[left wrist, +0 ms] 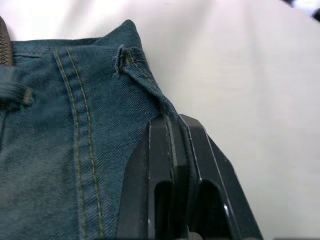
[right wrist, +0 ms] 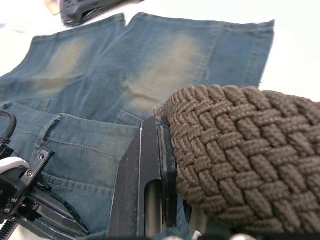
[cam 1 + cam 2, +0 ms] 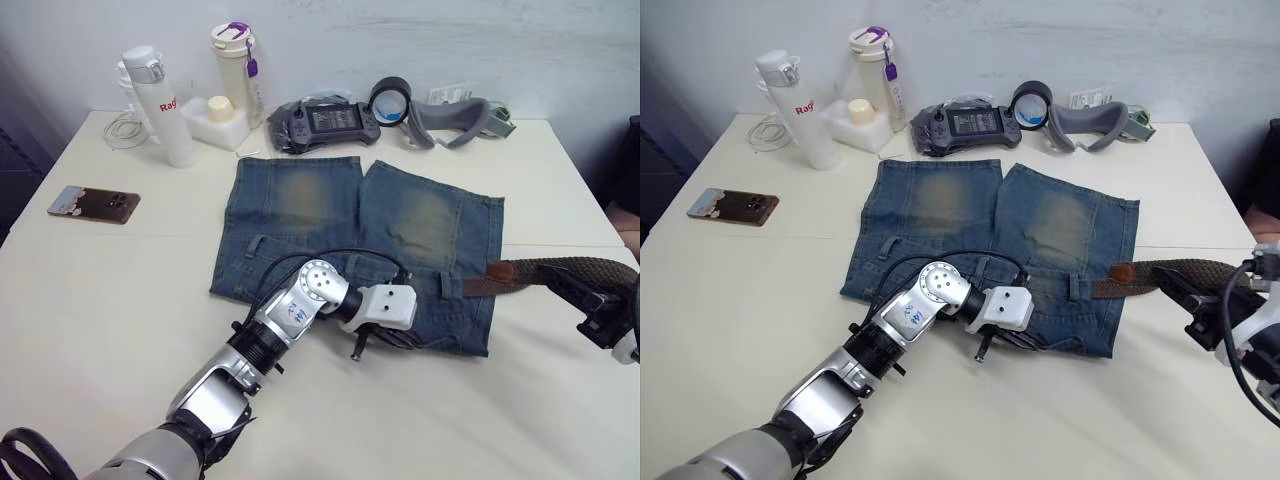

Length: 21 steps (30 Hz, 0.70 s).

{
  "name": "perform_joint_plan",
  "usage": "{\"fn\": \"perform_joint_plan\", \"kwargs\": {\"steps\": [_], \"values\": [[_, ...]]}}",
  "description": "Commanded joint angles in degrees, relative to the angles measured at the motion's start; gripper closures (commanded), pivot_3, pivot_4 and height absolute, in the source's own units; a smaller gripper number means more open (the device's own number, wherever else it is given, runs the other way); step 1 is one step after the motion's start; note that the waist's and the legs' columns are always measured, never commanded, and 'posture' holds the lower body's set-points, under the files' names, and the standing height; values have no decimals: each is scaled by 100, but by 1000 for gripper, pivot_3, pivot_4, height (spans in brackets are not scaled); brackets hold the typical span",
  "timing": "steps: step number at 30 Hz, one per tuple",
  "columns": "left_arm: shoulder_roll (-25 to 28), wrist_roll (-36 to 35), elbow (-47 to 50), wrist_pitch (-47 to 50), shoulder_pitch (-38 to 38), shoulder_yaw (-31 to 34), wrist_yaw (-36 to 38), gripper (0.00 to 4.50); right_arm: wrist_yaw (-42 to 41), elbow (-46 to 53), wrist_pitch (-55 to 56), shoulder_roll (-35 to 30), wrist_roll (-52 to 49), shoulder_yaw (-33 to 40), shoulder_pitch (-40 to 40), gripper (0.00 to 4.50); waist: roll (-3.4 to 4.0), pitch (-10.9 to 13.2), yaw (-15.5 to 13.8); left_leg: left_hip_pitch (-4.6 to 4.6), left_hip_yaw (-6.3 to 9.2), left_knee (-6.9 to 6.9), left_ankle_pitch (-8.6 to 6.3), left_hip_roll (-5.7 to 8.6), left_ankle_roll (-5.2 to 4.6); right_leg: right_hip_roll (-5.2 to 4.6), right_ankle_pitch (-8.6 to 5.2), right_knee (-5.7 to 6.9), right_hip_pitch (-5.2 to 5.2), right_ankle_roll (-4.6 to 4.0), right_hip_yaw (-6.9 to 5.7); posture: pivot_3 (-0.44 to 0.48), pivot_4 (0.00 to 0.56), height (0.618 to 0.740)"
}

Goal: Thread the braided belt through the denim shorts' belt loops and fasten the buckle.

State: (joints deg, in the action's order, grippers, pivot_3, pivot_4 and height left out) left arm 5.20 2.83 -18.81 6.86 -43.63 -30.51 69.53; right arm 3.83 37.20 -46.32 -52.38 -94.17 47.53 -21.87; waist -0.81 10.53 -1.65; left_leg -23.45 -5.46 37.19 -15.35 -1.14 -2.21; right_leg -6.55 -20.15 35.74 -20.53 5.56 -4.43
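- The denim shorts (image 3: 360, 250) lie flat on the white table (image 3: 100, 300), waistband toward the robot and legs pointing away.
- The left gripper (image 1: 172, 150) is at the waistband's near edge; its two black fingers are pinched together on a fold of the waistband hem, just beside one of the belt loops (image 1: 125, 57) (the loop's stitched end sits right past the fingertips).
- The right gripper (image 2: 165, 150) is off the shorts' right side, clamped on the braided belt (image 2: 240, 150), which bulges against its fingers.
- From that grip the belt runs leftward, and its brown leather tip (image 3: 492, 277) rests on the right end of the waistband, well apart from the left gripper.
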Motion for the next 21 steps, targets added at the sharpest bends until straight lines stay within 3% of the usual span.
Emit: {"fn": "perform_joint_plan", "kwargs": {"steps": [1,7,10,11,16,21], "values": [[-219,-176,182,208,-47,47,-129,4115,52,292,55,84,-221,-9,-181,4500,0,0,1,0,0,0,-2,0,-3,0,0,-1,1,1,0,0,150,740],[3,-618,661,1118,-134,317,102,2121,121,239,203,250,-53,-573,-60,4500,2,-1,52,4,-1,-2,-8,-1,-15,2,1,4,-1,2,2,0,150,740],[316,-876,1022,1617,-222,611,130,679,121,30,272,404,185,-850,95,4500,4,-2,52,6,-1,-5,1,-5,0,8,0,7,-3,0,3,0,150,740],[406,-1031,1134,1870,-270,793,108,396,80,-73,277,469,313,-976,149,4500,4,-2,52,5,-1,-3,5,-6,8,9,0,7,-3,0,2,0,150,740],[640,-1356,1345,2515,-411,1347,-256,396,-101,-470,297,699,661,-1332,449,4500,5,-3,25,5,-1,-1,8,0,12,4,0,11,-1,1,2,0,150,740],[821,-1407,1514,2713,-364,1394,-465,396,-293,-851,228,776,1006,-1520,759,4500,5,-3,18,3,0,0,8,1,12,4,1,18,1,3,0,0,150,740]]}}
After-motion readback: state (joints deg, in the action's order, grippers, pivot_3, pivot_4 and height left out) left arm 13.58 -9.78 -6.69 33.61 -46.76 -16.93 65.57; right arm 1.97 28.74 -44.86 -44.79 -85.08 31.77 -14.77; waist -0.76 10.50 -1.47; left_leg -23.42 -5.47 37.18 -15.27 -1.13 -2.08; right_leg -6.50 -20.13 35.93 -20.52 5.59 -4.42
